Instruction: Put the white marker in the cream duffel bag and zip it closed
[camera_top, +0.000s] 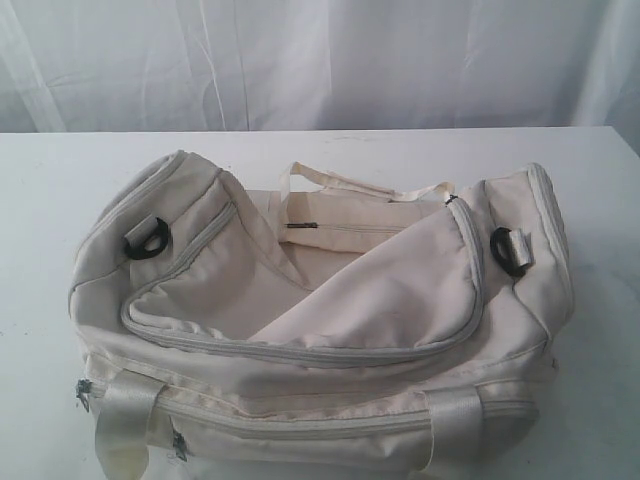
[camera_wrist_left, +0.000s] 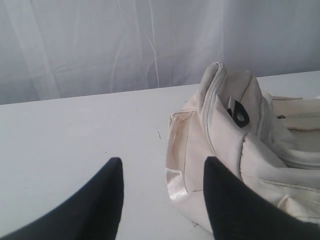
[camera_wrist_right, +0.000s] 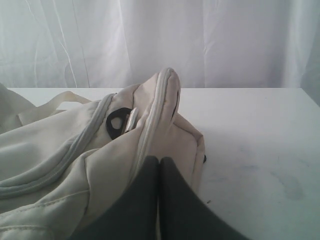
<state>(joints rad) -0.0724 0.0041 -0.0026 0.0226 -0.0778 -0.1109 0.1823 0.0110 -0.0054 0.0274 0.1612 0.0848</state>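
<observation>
White marker unseen — cream duffel bag lies 9-to-3 o'clock, left gripper half open at 9, right gripper closed at 3

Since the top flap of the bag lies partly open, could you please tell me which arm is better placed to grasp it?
Probably the left: the left pincer stands open beside the cream duffel bag; the right pincer is shut at its other end and would need to open first.
</observation>
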